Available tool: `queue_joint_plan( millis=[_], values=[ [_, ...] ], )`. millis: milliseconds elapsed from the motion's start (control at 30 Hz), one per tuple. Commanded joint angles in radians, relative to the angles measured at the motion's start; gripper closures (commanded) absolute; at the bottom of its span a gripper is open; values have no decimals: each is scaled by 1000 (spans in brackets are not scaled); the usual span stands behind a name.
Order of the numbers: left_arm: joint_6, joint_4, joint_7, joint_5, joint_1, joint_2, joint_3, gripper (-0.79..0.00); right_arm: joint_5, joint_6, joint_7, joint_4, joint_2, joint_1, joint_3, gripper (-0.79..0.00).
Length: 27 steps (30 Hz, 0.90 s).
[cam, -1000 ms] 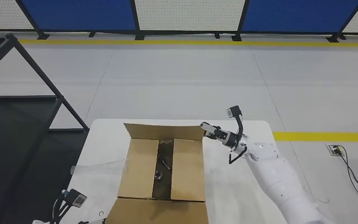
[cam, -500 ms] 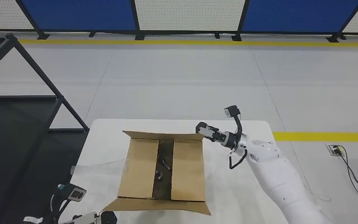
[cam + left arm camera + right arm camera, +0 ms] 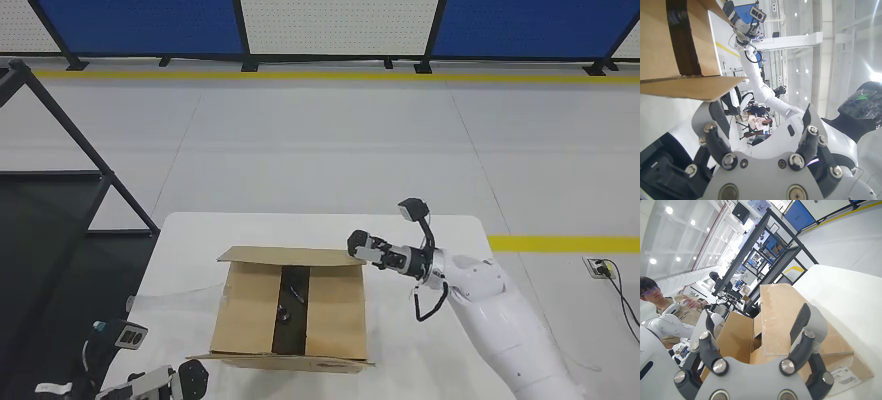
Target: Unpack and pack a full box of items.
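A cardboard box (image 3: 335, 310) stands on the white table (image 3: 185, 250). Its two long flaps lie nearly closed, and a dark gap between them shows small dark items (image 3: 290, 293). My right gripper (image 3: 355, 245) is open at the right end of the far flap (image 3: 290, 256). That flap (image 3: 780, 313) lies between the spread fingers (image 3: 800, 321) of the right gripper (image 3: 755, 313). At the box's near left corner my left gripper (image 3: 190, 378) is open, just under the near flap (image 3: 693, 88). Nothing sits between the fingers (image 3: 717, 113) of the left gripper (image 3: 762, 113).
A black metal rack (image 3: 60, 150) stands beside the table's left side. A clear plastic sheet (image 3: 175, 295) lies on the table left of the box. Bare tabletop runs along the far edge and to the right of the box.
The right gripper has moved left and nearer with the far flap, which now shows narrower from above. The near flap has risen too, and the left gripper has come up at the near left corner.
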Motion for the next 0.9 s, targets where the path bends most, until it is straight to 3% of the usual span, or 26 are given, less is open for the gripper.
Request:
queue_joint_plan(
  millis=[0, 300, 500, 867],
  values=[
    [0, 0, 0, 0, 0, 0, 0, -785, 2, 5, 5, -27, 7, -13, 7, -785],
    [124, 40, 163, -110, -78, -6, 58, -785, -9, 54, 54, -110, 40, -48, 24, -785],
    [211, 52, 303, -60, -152, -7, 125, -785, -11, 71, 69, -132, 51, -65, 30, -785],
    [231, 30, 289, -19, -165, -5, 149, -785, -20, 142, 62, -152, 57, -76, 25, -785]
  ],
)
